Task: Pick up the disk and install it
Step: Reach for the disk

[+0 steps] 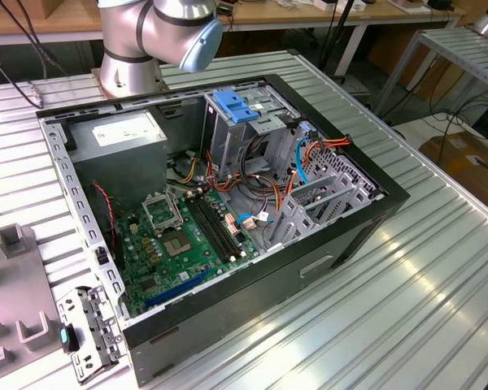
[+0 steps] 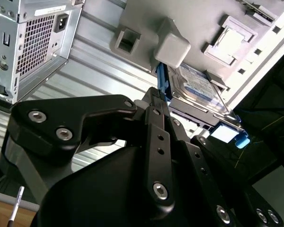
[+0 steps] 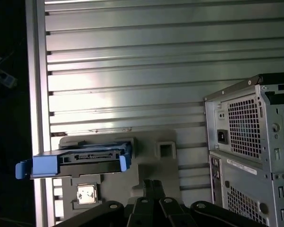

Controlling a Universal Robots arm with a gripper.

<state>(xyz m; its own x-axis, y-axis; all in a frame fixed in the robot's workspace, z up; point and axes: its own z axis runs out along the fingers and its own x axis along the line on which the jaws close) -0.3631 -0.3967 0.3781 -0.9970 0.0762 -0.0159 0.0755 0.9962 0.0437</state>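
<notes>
Exterior view: the arm [image 1: 159, 32] rises behind the open case [image 1: 333, 244] on the table [image 1: 439, 268]. Inside the case stands the grey cage [image 1: 228, 138], which we take to be where the disk will go. A grey holder [image 1: 16, 284] lies at the exterior view's left edge.

Second wrist view: the tool [image 2: 156, 97] hangs just beside the disk [image 2: 199, 87]. We see its fingers pressed together with nothing between them. The disk sits in the holder [image 2: 142, 16], silver labelled face showing, with a blue rail [image 2: 160, 78] on the side nearest the tool.

First wrist view: the disk [image 3: 78, 161] shows edge-on, blue at both ends and resting on the holder [image 3: 142, 158]. It is off to one side of the tool [image 3: 152, 182], which is not touching it. The case [image 3: 246, 137] stands well apart.

We judge the step in hand to be the approach for the pick. To do it well, we would:
- spread the tool fully before it reaches the disk
- centre it over the middle of the disk
- square the fingers to the rails so both meet at once
- keep clear of the holder's raised blocks

A lopsided grip would probably tilt the disk.
</notes>
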